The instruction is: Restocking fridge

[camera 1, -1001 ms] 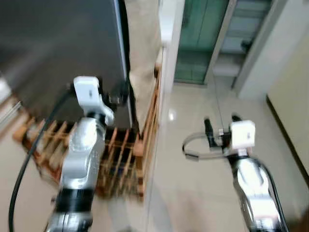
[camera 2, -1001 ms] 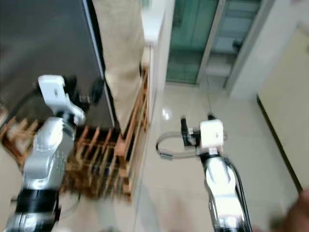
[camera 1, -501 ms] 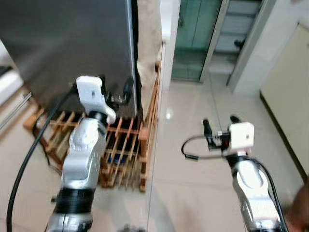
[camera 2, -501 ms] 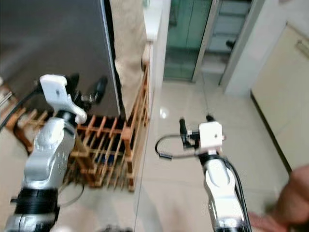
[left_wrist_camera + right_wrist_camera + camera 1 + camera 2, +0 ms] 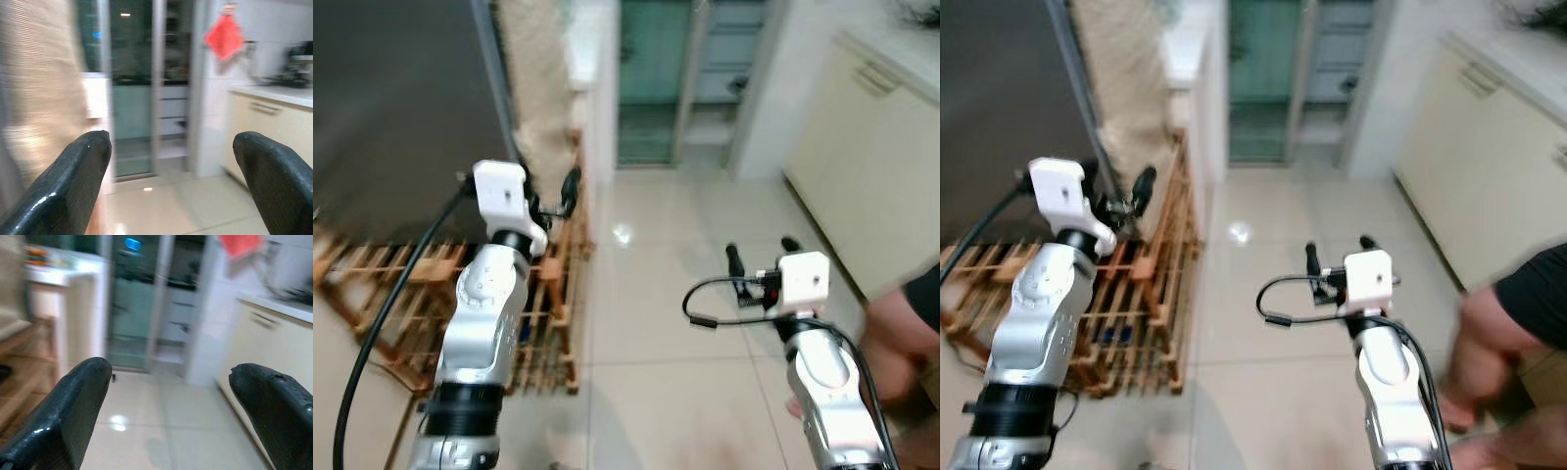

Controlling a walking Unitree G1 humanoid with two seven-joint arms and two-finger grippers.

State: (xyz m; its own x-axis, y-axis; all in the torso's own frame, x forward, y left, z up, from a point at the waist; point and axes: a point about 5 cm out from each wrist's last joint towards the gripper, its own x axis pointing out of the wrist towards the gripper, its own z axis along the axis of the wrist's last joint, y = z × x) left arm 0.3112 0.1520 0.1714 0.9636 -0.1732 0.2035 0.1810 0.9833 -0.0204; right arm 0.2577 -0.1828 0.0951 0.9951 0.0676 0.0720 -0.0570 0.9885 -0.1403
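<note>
The dark grey fridge (image 5: 391,108) stands at the upper left, its door shut. My left gripper (image 5: 171,161) is raised beside the fridge's right edge, open with nothing between its fingers (image 5: 571,184). My right gripper (image 5: 762,253) hovers over the tiled floor (image 5: 656,294) at mid-right, open too and empty. Both wrist views look past the black fingers (image 5: 73,401) toward a glass sliding door (image 5: 137,303).
A wooden wine rack (image 5: 401,294) sits low against the fridge. A woven beige panel (image 5: 533,78) and a white counter end (image 5: 592,59) lie behind it. Cream cabinets (image 5: 871,166) line the right. A person (image 5: 901,333) crouches at the right edge. A red cloth (image 5: 224,36) hangs high.
The camera has swung to the right: fridge and rack slid left, the cabinets and the person came into view. Both grippers stay open and empty.
</note>
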